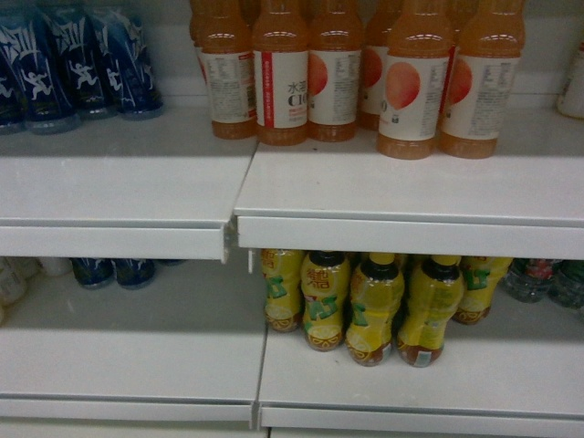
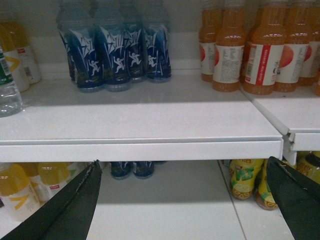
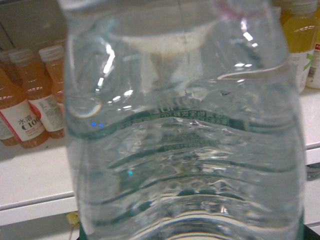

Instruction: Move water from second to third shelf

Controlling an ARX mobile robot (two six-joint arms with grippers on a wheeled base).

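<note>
While the right wrist view is almost wholly filled by a clear ribbed plastic bottle of colourless water (image 3: 185, 130), I judge that the pick is done and the carry is under way: the bottle sits hard up against that camera, with a dark green band of label showing across its middle. I cannot see the right gripper's fingers at all in any view, so I cannot say for certain that they are clenched on the bottle; that it fills the lens this closely only suggests a grasp. Behind it, to its left, stand orange drink bottles with white labels (image 3: 30, 115) on a white shelf board (image 3: 30, 185), and a yellow-tinted bottle (image 3: 300, 40) shows past its right shoulder.

What is left, as I read it, is to bring the bottle to the third shelf, set it upright and let go. Neither the bottle nor either arm appears in the head view, so I cannot place it against the shelves from there.

My left gripper (image 2: 185, 200) is released, its two dark fingers (image 2: 70, 210) spread wide and holding nothing. Ahead of it, level with the fingertips, is the front lip of a white shelf (image 2: 150, 150); above and beyond stand blue-labelled bottles (image 2: 115, 50). Far off to its left edge another clear water bottle (image 2: 7, 90) stands on that same board.
</note>
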